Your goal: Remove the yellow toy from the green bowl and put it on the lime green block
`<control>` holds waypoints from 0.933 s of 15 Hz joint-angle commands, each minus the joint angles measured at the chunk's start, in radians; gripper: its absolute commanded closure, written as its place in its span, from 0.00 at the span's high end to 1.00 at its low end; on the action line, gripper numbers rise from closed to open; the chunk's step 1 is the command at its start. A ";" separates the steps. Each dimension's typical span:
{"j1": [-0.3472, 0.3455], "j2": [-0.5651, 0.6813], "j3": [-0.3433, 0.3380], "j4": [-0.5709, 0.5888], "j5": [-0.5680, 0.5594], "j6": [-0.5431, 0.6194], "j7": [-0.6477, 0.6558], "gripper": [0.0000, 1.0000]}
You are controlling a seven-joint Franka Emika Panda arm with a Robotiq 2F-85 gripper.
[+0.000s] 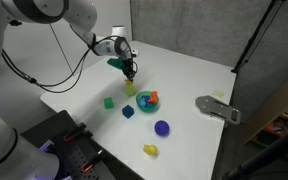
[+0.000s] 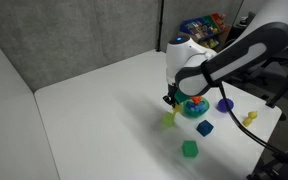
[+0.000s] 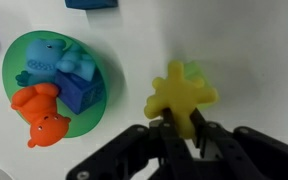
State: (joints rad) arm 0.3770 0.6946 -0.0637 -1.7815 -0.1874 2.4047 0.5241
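Note:
In the wrist view my gripper [image 3: 182, 122] is shut on the yellow toy [image 3: 181, 92], a small knobbly yellow piece. A corner of the lime green block [image 3: 196, 72] peeks out right behind it. The green bowl [image 3: 14, 55] lies to the left and holds two blue toys and an orange one. In both exterior views the gripper [image 1: 130, 72] [image 2: 171, 100] hangs just above the lime green block [image 1: 130, 88] [image 2: 169, 119], next to the bowl [image 1: 147, 100] [image 2: 194, 107]. Whether the toy touches the block I cannot tell.
On the white table lie a darker green cube [image 1: 109, 102] [image 2: 190, 148], a dark blue cube [image 1: 128, 111] [image 2: 204, 128], a round blue-purple thing [image 1: 161, 127] [image 2: 225, 103] and an oblong yellow toy [image 1: 150, 150] [image 2: 249, 117]. A grey fixture [image 1: 217, 108] sits at the table edge.

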 commanded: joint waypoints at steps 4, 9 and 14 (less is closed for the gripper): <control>0.061 0.051 -0.050 0.035 -0.069 0.020 0.088 0.07; 0.076 0.074 -0.059 0.052 -0.094 0.021 0.116 0.05; 0.077 0.097 -0.062 0.068 -0.098 0.024 0.117 0.07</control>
State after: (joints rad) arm 0.4422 0.7663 -0.1110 -1.7455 -0.2619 2.4198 0.6097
